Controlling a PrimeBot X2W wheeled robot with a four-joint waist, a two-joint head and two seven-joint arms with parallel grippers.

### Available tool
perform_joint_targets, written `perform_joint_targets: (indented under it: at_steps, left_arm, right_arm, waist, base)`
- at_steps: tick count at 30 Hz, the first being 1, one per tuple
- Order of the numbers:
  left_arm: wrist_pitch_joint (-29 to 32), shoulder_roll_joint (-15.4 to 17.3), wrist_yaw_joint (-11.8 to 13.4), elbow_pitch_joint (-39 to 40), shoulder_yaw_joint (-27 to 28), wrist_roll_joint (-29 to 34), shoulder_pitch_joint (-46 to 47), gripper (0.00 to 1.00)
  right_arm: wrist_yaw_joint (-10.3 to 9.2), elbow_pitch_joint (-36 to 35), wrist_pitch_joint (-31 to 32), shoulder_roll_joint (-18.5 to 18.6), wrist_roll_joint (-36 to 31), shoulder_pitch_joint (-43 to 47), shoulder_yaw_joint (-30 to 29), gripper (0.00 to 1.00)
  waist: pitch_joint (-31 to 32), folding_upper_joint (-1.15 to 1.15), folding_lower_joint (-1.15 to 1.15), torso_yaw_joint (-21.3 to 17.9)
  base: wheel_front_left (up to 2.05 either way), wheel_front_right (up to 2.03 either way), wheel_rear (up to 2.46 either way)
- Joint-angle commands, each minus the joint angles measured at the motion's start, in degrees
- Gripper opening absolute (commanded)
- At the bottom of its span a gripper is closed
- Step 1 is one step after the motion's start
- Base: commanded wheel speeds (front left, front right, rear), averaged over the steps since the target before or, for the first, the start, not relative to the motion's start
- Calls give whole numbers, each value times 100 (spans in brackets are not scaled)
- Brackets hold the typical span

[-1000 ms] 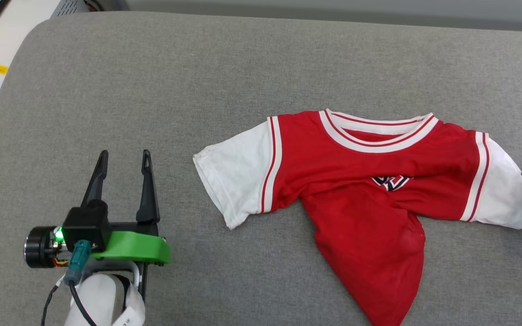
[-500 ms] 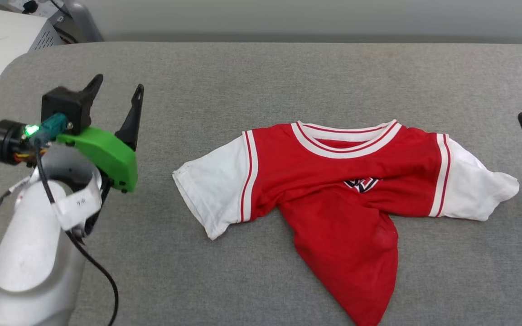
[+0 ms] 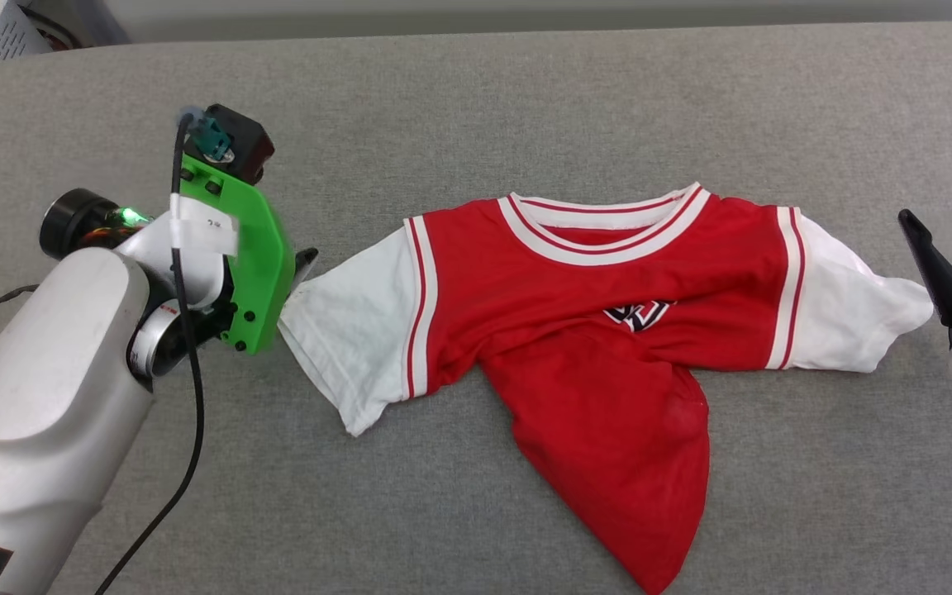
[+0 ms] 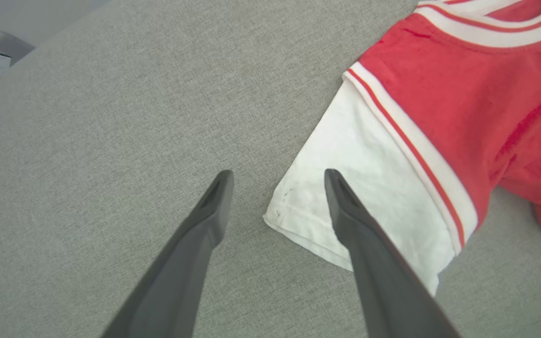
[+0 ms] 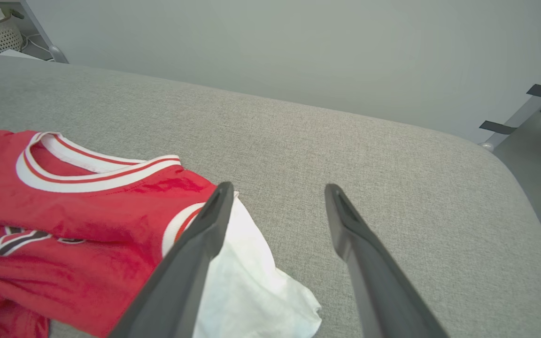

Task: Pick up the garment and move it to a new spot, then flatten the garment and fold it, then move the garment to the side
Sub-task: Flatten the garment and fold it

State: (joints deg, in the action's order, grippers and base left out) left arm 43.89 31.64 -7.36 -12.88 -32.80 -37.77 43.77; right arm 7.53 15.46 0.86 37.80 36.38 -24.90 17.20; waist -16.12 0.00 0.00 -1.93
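One red-and-white garment (image 3: 559,281), crumpled on grey cushion (image 3: 476,99); lower body folded across the chest lettering, which is unreadable. Wrist view: left gripper (image 4: 277,176) spread wide, empty, over one sleeve corner; head view hides most of its fingers behind green mount (image 3: 257,256). Likewise right gripper (image 5: 277,188), wide, empty, beside opposite sleeve.

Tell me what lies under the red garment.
The garment rests on the grey fabric surface. Its twisted lower part covers most of the chest lettering; anything beneath the cloth is hidden.

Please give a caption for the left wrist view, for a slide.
Open left gripper framing the white sleeve corner of the red garment.
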Motion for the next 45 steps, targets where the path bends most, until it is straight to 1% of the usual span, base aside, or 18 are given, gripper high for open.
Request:
perform_joint_targets:
  at_steps: [1,7,11,14,15,16,18,21,24,28,33,36,38,40,43,44,45]
  left_arm:
    - [140,72,-12,-92,-144,-147,138,100]
    - [522,236,-12,-520,-727,-530,289,100]
    - [459,325,-13,-893,-1139,-551,326,100]
    - [243,273,-13,-1143,-1299,-716,260,100]
    - [169,273,-13,-1175,-1409,-754,242,77]
    - [68,286,-13,-1193,-1473,-771,240,0]
    - [-150,323,-13,-1202,-1598,-806,230,0]
    - [-653,432,-13,-1244,-1591,-826,274,0]
    - [-1085,529,-13,-1292,-1435,-880,314,0]
    - [-1501,687,27,-1241,-1164,-967,357,0]
    - [-1734,893,140,-973,-1009,-944,349,0]
    - [-1777,937,226,-753,-991,-917,320,0]
    - [-1797,944,276,-624,-996,-879,320,0]
    - [-1813,919,329,-489,-1005,-850,329,0]
    - [-1838,861,393,-322,-1023,-796,377,0]
    - [-1859,823,421,-237,-1030,-755,434,0]
    - [-1862,794,435,-200,-1037,-735,471,0]
  right_arm:
    - [-4,-104,71,-62,-80,105,-91,100]
    - [-4,-446,359,-202,-254,184,-318,100]
    - [-4,-569,483,-227,-285,174,-367,100]
    - [-4,-616,519,-246,-280,171,-369,100]
    - [-4,-623,530,-249,-274,176,-366,100]
    - [-4,-623,536,-242,-265,184,-367,100]
    - [-4,-617,545,-204,-228,219,-392,100]
    - [-4,-674,539,-81,-178,236,-441,100]
    - [-4,-777,641,118,-123,210,-490,100]
    - [-4,-1055,990,478,43,105,-451,100]
    - [-4,-1374,1875,992,442,-168,-136,100]
    - [-4,-1477,2564,1193,752,-472,111,100]
    - [-4,-1448,3023,1264,896,-671,273,100]
    - [-4,-1342,3456,1280,960,-929,466,100]
    - [-4,-1006,4029,1178,969,-1306,820,100]
    - [-4,-701,4211,1064,911,-1525,1010,100]
    - [-4,-506,4257,990,881,-1626,1102,100]
  waist:
    - [-186,0,0,-116]
    - [-428,0,0,-217]
    - [-559,0,0,-256]
    - [-588,0,0,-273]
    - [-578,0,0,-276]
    - [-561,0,0,-272]
    - [-479,0,0,-237]
    - [-326,0,0,-183]
    - [-183,0,0,-111]
    - [-82,0,0,-6]
    - [-132,0,0,156]
    - [-216,0,0,235]
    - [-281,0,0,281]
    - [-362,0,0,335]
    - [-494,0,0,406]
    - [-580,0,0,456]
    - [-628,0,0,490]
  base:
    - [0,0,0]
    - [0,0,0]
    - [0,0,0]
    - [0,0,0]
    - [0,0,0]
    - [0,0,0]
    - [0,0,0]
    - [0,0,0]
    - [0,0,0]
    - [0,0,0]
    - [0,0,0]
    - [0,0,0]
    - [0,0,0]
    - [0,0,0]
    - [0,0,0]
    - [0,0,0]
    - [0,0,0]
